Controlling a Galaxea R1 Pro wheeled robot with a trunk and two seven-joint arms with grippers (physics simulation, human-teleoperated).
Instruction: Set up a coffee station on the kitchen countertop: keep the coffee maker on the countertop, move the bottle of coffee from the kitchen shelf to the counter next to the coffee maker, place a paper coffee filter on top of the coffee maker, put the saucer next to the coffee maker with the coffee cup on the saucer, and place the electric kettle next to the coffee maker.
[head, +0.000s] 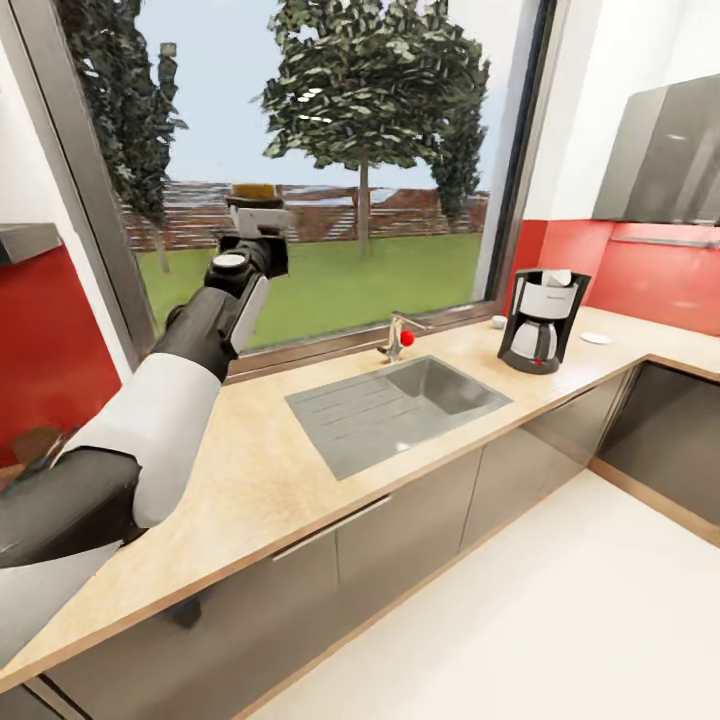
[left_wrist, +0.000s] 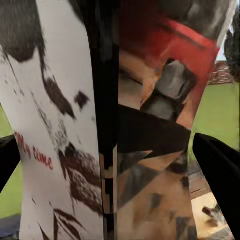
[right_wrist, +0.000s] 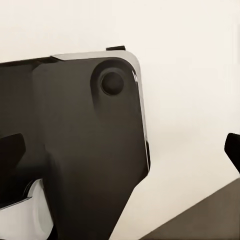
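My left gripper (head: 256, 218) is raised in front of the window and shut on the bottle of coffee (head: 254, 192), whose brownish top shows above the fingers. In the left wrist view the bottle's printed label (left_wrist: 55, 150) sits close up between the dark fingertips (left_wrist: 220, 167). The black and white coffee maker (head: 543, 320) stands on the countertop (head: 250, 470) at the right, past the sink, with a white piece on its top. A white saucer (head: 595, 338) lies to its right and a small white cup (head: 498, 321) to its left. My right gripper (right_wrist: 120, 150) is open and holds nothing.
A steel sink (head: 400, 405) with a faucet (head: 398, 335) is set into the counter between my arm and the coffee maker. A large window (head: 320, 150) runs behind it. A grey hood (head: 665, 155) hangs at the right over the red backsplash. White floor lies below.
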